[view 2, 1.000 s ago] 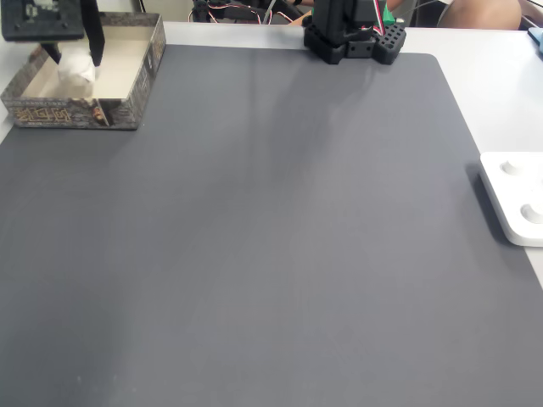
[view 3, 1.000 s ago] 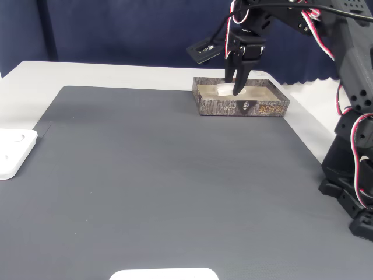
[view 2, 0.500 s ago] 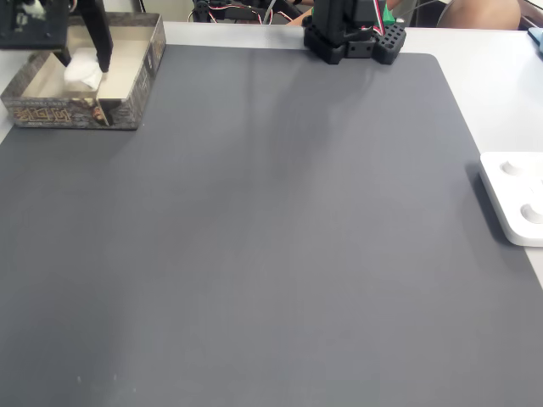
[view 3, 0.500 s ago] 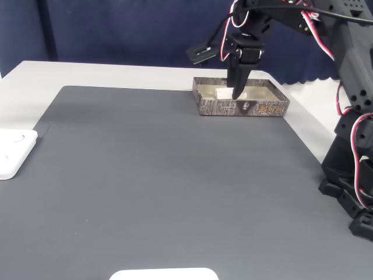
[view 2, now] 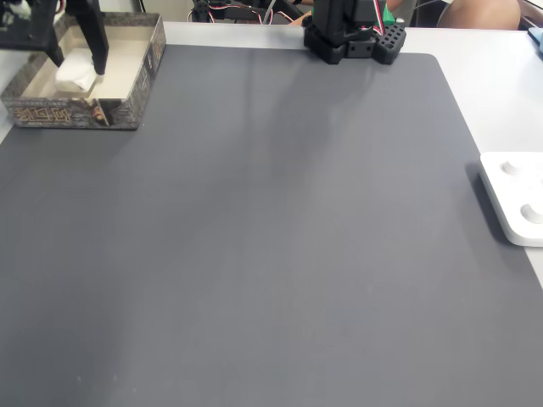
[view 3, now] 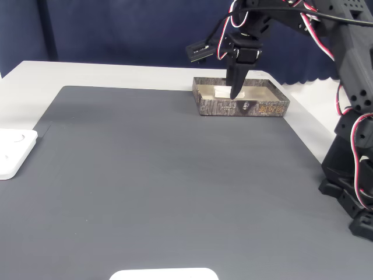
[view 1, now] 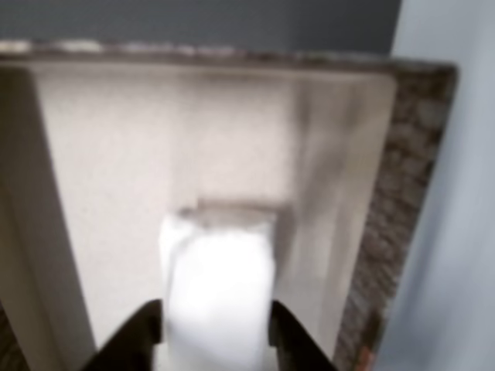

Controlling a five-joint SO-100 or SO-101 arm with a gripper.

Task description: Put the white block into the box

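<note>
As the gripper (view 1: 214, 340) hangs over the box (view 1: 402, 193), we take the block-to-finger relation as the thing that decides the next move. Left to right in the other view: the left fingertip (view 1: 131, 340) sits just beside the left face of the white block (view 1: 219, 297), the block fills the gap, and the right fingertip sits just beside its right face. The block's long axis runs forward, away from the fingertips, toward the far wall.

The fingers stand apart about the block; whether they press it or have let go, we cannot tell.

In a fixed view the white block (view 2: 75, 71) appears low inside the box (view 2: 127, 106), between the fingers of the gripper (view 2: 78, 66). In another fixed view the gripper (view 3: 233, 90) points down into the box (view 3: 242, 107).

We judge placement near complete; a straight lift should clear the block.
</note>
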